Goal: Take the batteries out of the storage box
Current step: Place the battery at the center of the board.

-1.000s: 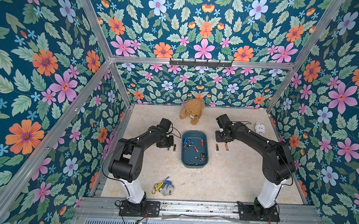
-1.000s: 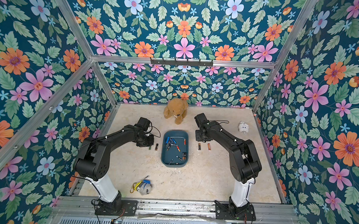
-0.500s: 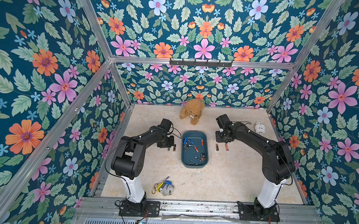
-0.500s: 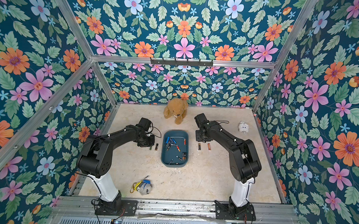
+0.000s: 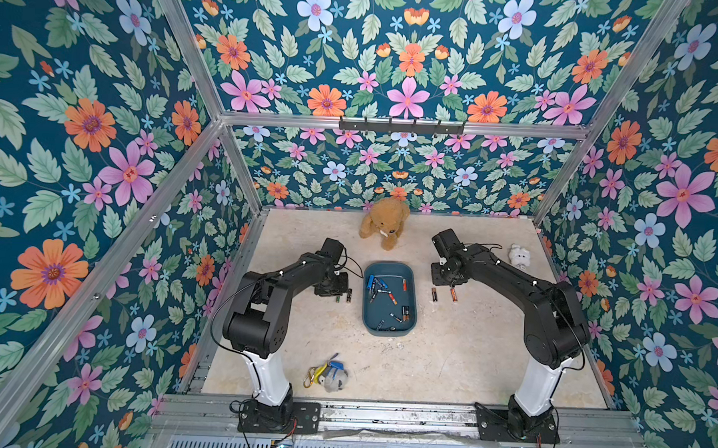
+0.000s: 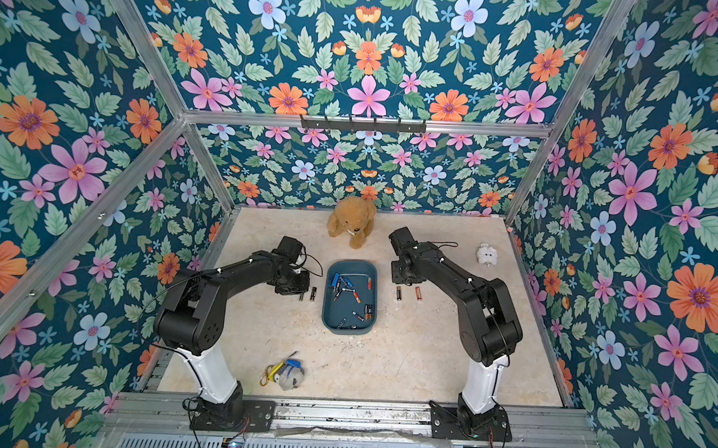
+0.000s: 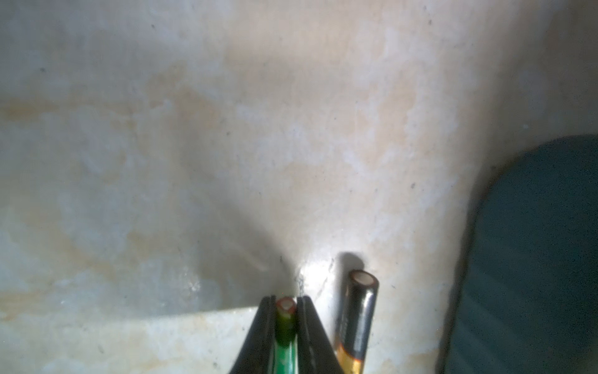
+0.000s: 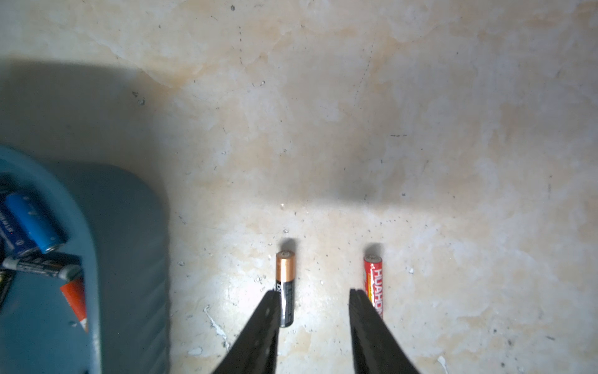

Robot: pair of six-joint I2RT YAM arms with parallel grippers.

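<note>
Left wrist: left gripper [image 7: 286, 300] clamps slim green battery [image 7: 285, 327], red-rimmed end.

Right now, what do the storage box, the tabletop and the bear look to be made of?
The storage box: likely moulded plastic, matte teal, with smooth rounded corners. The tabletop: stone or a stone-print laminate, beige with mottled veining and a slight sheen. The bear: plush fabric, by its fuzzy tan pile.
</note>
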